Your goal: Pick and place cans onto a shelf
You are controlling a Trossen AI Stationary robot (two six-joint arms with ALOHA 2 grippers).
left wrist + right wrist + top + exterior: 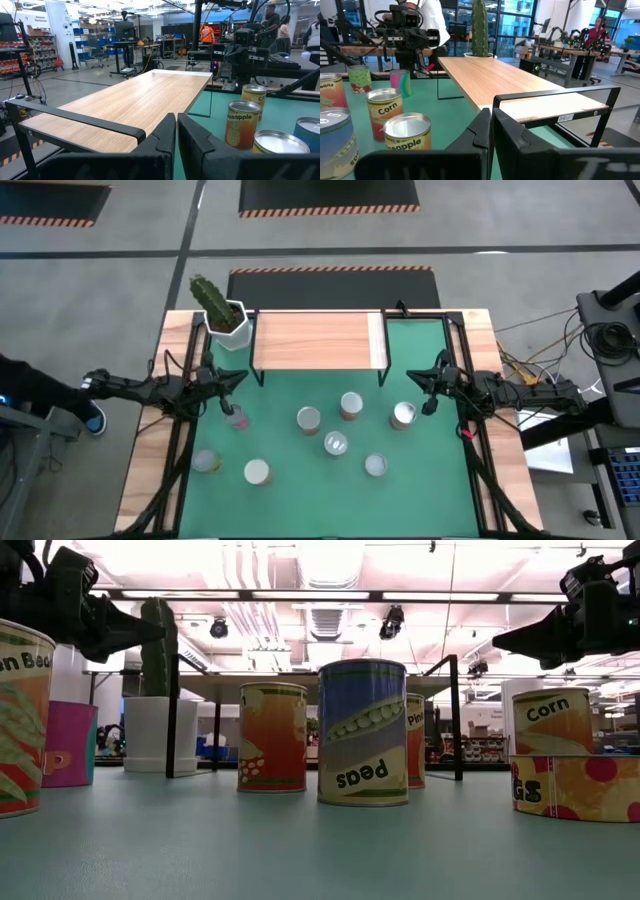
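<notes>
Several cans stand upright on the green mat, among them a peas can point(363, 732), a corn can point(385, 112) and a pineapple can point(242, 124); from above they spread across the mat's middle point(336, 443). The light-wood shelf point(315, 340) stands on black legs at the far edge, with nothing on top. My left gripper point(243, 377) hangs shut above the mat by the shelf's left end, level and holding nothing. My right gripper point(412, 377) hangs shut by the shelf's right end, also with nothing in it. Both show their closed fingers in the wrist views point(176, 135) point(490, 125).
A white pot with a cactus point(225, 315) stands at the shelf's far left corner. A pink can point(237, 420) and a pale one point(205, 462) stand near the left arm. People and workbenches show in the room beyond the table.
</notes>
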